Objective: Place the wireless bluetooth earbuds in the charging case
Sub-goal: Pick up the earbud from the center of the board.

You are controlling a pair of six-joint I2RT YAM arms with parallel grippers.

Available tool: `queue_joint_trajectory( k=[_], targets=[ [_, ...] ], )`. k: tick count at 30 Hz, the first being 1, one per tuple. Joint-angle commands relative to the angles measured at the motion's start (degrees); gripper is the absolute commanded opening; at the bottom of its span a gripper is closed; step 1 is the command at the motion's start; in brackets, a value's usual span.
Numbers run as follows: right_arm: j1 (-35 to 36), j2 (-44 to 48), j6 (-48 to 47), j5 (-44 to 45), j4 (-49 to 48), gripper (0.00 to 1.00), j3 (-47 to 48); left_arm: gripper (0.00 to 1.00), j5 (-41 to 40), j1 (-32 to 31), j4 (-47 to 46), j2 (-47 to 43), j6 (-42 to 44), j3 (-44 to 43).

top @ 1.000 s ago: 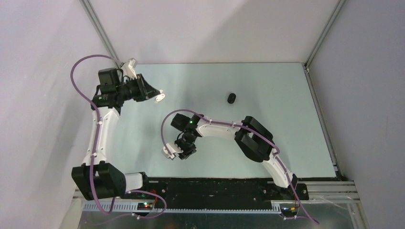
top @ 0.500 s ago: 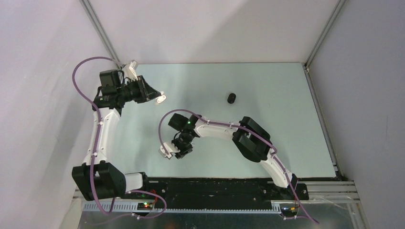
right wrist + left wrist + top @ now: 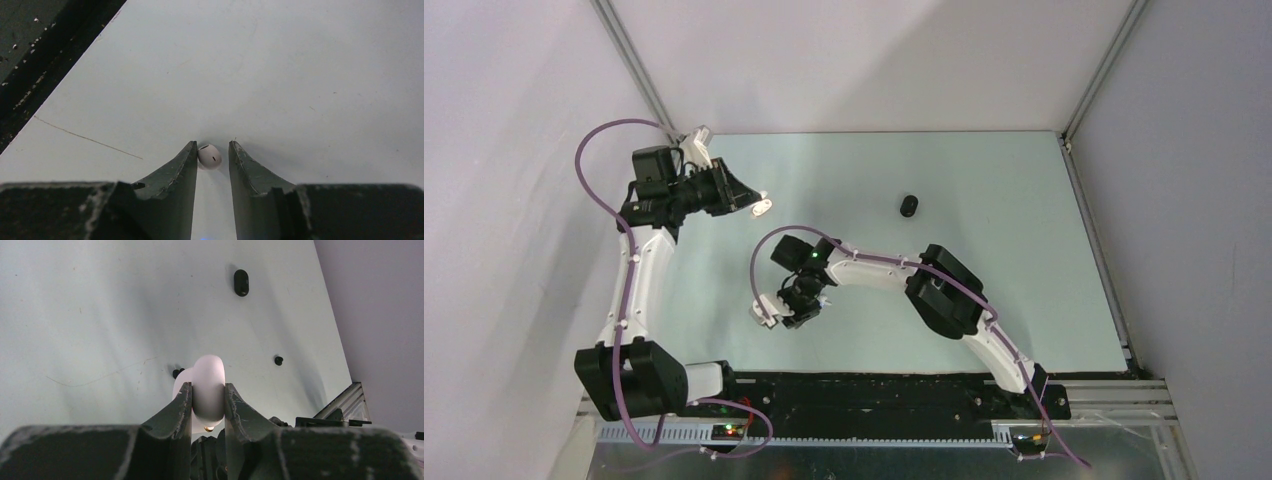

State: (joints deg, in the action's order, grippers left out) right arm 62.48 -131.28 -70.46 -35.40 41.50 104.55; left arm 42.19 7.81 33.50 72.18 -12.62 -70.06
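Observation:
My left gripper (image 3: 207,386) is shut on an open white charging case (image 3: 208,372) and holds it above the table at the far left; it also shows in the top view (image 3: 762,207). My right gripper (image 3: 212,145) points down at the table with its jaws narrowly apart around a white earbud (image 3: 209,156). The earbud touches the left finger (image 3: 186,162), with a gap to the right one. In the top view the right gripper (image 3: 794,318) is at the near middle-left. Two black earbuds (image 3: 278,360) (image 3: 176,373) lie on the table. The second white earbud is out of view.
A black pebble-like case (image 3: 909,206) lies on the pale table at the far middle, also in the left wrist view (image 3: 241,282). The black front rail (image 3: 45,55) runs close to the right gripper. Grey walls enclose the table on three sides.
My right arm has moved slightly left over the table, its gripper still pointing down. The left gripper with the white case has barely shifted.

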Motion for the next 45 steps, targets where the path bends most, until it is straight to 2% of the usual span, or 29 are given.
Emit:
queue_joint_trajectory(
  k=[1, 20, 26, 32, 33, 36, 42, 45],
  targets=[
    [0.2, -1.5, 3.2, -0.8, 0.9, 0.34, 3.6, 0.00, 1.2, 0.5, -2.0, -1.4, -1.0, -0.3],
    [-0.9, -2.2, 10.4, 2.2, 2.3, 0.35, 4.2, 0.00, 1.5, 0.5, -2.4, -0.4, -1.4, -0.7],
    [-1.0, -2.3, 11.7, 2.3, 2.4, 0.28, 4.5, 0.00, 1.6, 0.5, -2.6, -0.3, -1.6, -0.7],
    [-1.5, -1.1, 14.5, -1.0, 2.5, 0.06, 5.1, 0.00, 1.4, 0.5, -2.7, -0.2, -1.2, -0.2],
    [-1.6, 0.3, 16.2, -1.9, 1.7, 0.01, 5.0, 0.00, 1.4, 0.5, -2.8, -0.1, -1.0, -0.1],
    [-3.5, 5.7, 22.0, -4.0, -2.2, 0.00, 1.3, 0.00, 2.1, 0.5, -3.4, 0.6, 0.1, 0.5],
    [-9.5, 30.9, 32.6, -6.5, -19.4, 0.00, -14.7, 0.00, 8.4, 0.2, -9.8, 2.2, 1.4, 2.4],
    [-11.3, 40.8, 34.6, -3.4, -28.6, 0.00, -21.4, 0.00, 10.8, -0.4, -12.3, 3.4, 2.2, 2.3]
  ],
)
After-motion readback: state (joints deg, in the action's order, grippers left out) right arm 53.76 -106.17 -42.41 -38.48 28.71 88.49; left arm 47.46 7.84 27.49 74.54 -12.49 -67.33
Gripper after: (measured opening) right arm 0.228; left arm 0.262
